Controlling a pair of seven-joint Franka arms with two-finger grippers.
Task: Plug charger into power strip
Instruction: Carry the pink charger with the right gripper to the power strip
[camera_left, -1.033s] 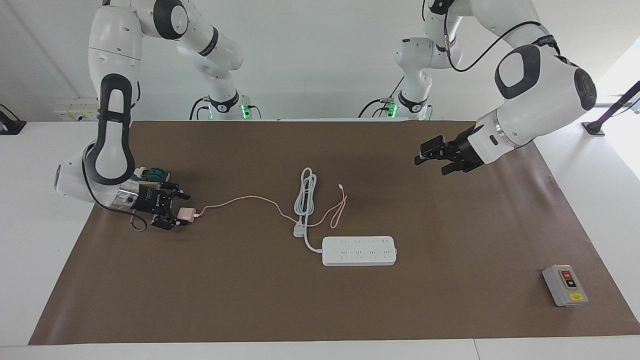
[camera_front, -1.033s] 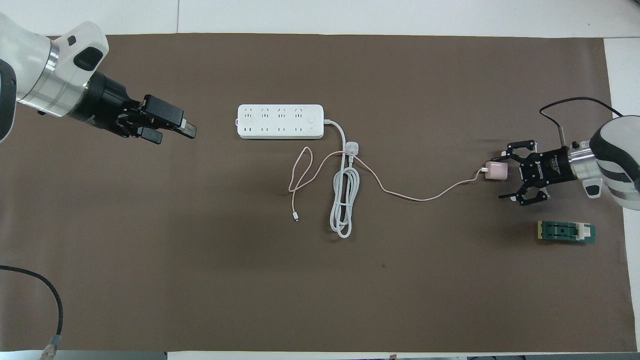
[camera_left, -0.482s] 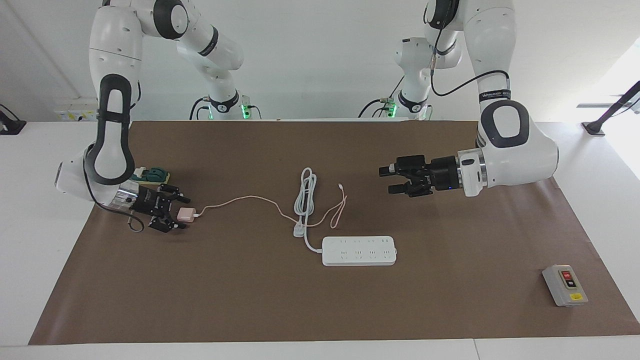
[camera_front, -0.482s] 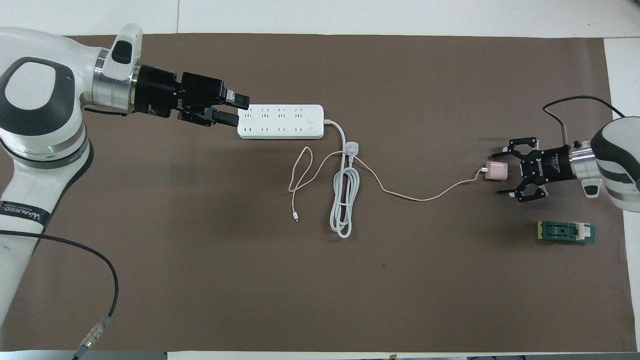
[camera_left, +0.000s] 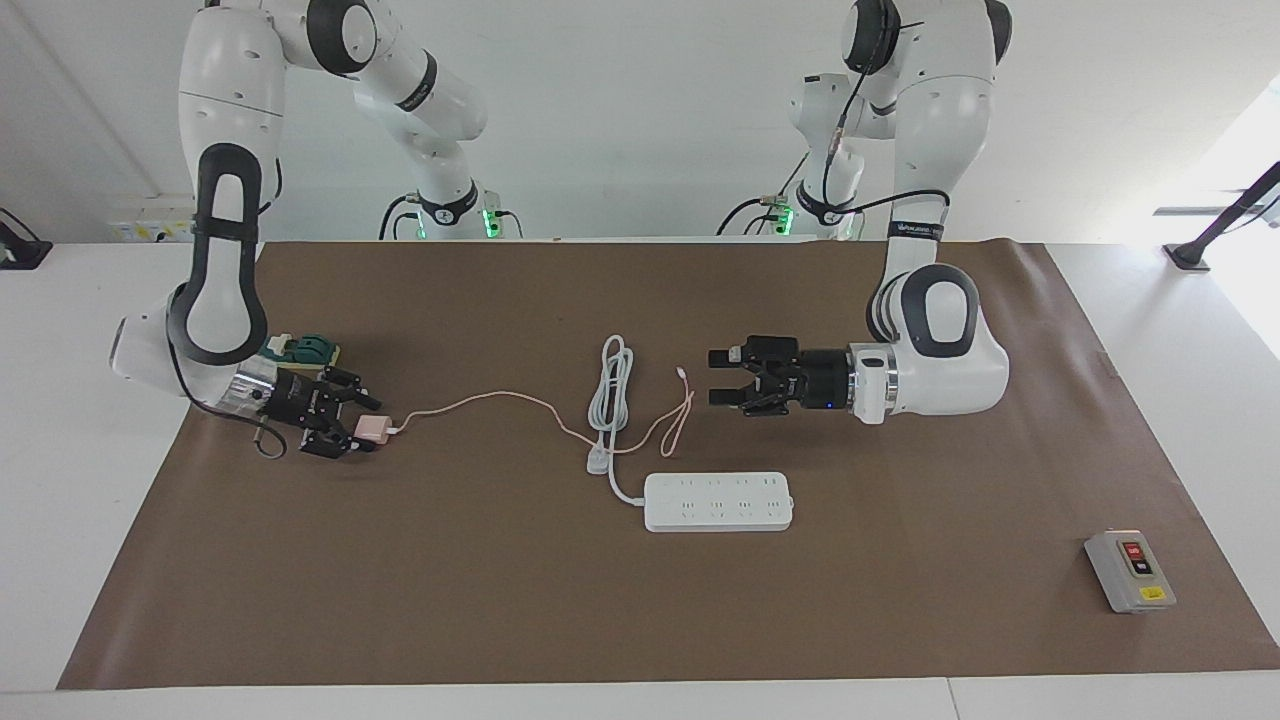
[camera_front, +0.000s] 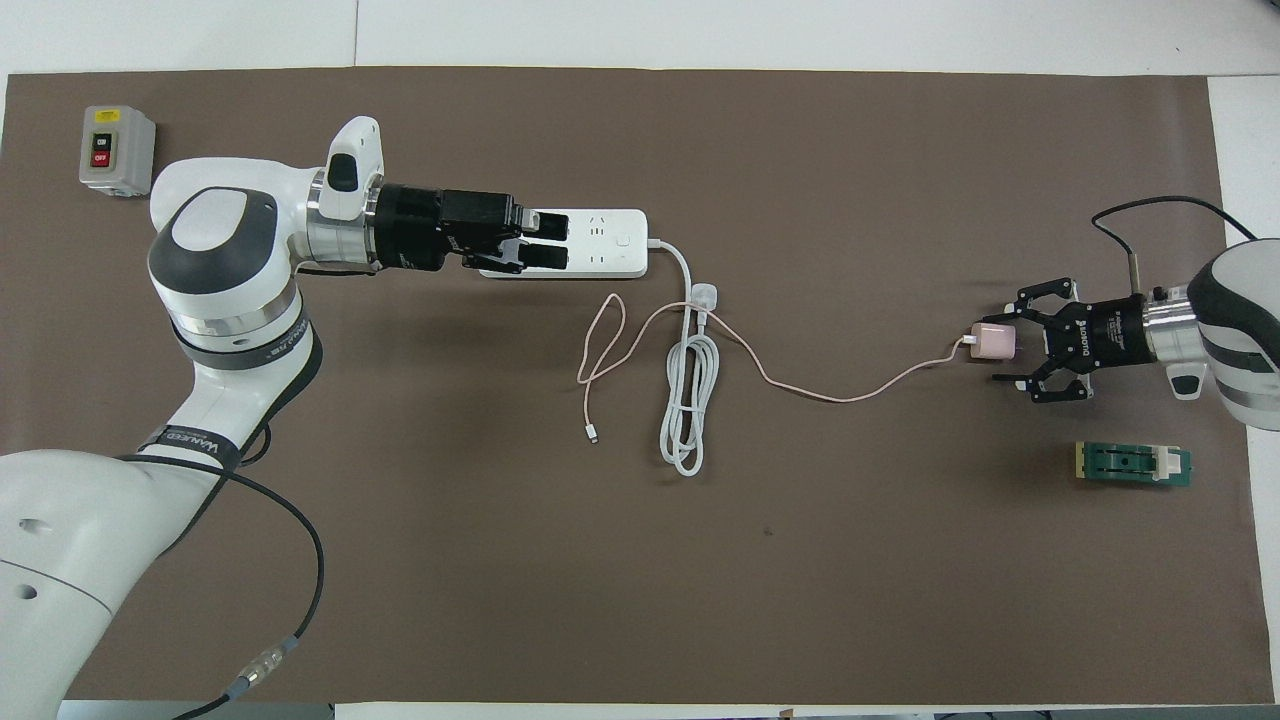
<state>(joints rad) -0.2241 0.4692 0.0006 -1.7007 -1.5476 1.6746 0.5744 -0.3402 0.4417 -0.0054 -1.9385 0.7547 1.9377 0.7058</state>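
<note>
Left pincer (camera_left: 713, 377), agape, newly over one power strip (camera_left: 718, 502) (right pincer (camera_left: 366, 424) around one charger (camera_left: 374, 430), grip unclear)

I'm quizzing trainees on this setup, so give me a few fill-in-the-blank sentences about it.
1. The charger lies at the ___ arm's end of the table, at the right gripper.
2. The left gripper, up over the strip, is ___.
3. The charger's thin cable is ___ in colour.
Missing words: right; open; pink.
</note>
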